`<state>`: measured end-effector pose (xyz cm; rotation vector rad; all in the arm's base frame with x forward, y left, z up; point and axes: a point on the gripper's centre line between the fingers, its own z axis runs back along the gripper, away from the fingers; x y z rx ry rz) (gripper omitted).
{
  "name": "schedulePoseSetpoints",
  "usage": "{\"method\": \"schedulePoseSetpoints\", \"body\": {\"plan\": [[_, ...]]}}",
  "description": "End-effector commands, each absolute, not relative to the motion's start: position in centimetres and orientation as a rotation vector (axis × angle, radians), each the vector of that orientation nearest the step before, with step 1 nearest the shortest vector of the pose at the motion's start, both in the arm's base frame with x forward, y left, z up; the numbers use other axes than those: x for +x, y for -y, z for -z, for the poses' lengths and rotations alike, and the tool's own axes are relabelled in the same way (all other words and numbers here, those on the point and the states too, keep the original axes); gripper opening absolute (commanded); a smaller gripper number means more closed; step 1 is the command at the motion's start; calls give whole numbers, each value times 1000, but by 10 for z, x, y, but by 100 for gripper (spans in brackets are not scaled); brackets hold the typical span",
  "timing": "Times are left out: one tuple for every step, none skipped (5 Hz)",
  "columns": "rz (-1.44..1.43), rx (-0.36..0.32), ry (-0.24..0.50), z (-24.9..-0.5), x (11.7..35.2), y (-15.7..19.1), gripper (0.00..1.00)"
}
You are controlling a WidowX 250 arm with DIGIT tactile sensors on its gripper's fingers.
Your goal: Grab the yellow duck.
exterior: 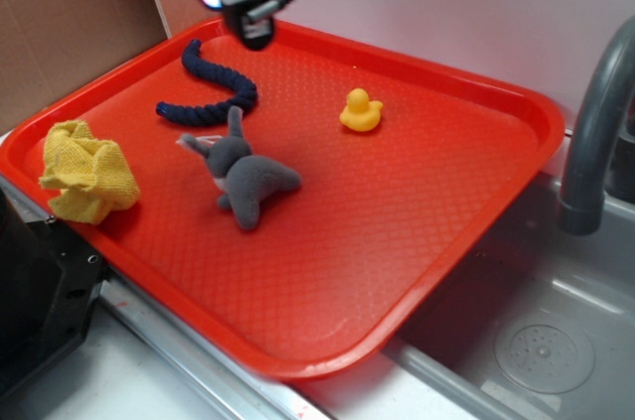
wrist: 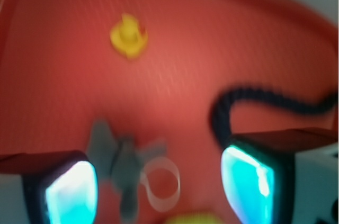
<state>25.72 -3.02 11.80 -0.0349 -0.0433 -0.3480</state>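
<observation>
yellow duck [exterior: 360, 111] upright, beak away from the camera

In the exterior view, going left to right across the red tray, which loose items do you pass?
Yellow cloth → navy rope → grey plush → yellow duck. The rope and plush overlap somewhat in horizontal span; the order follows their centres. The gripper hangs above the area between the plush and the rope.

The gripper [exterior: 256, 35] hangs high, pointing down, jaws spread apart, empty.

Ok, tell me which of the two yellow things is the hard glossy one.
The yellow duck, standing mid-tray; the yellow cloth is crumpled terry fabric.
</observation>
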Motion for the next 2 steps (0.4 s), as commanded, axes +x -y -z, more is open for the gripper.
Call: {"method": "schedulePoseSetpoints", "body": {"plan": [[484,-29,93,-91,293,80,100],[475,-31,76,-71,302,81,100]]}}
